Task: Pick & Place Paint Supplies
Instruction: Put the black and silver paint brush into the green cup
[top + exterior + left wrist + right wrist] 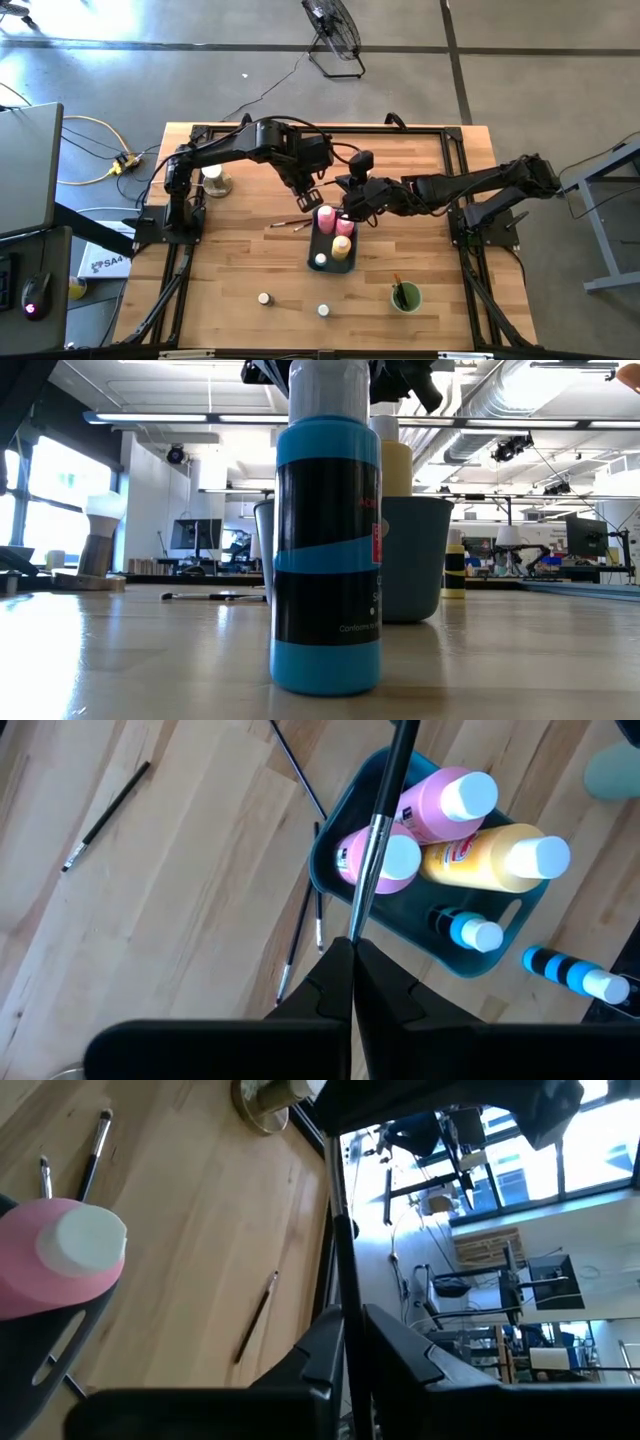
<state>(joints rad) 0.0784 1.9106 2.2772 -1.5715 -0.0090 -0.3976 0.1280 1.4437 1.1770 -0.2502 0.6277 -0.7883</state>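
Gripper [352, 942] pinching thin brush [378, 830].

Two pink bottles [440, 805] and a yellow bottle [490, 860] fill the blue-grey tray [335, 845].
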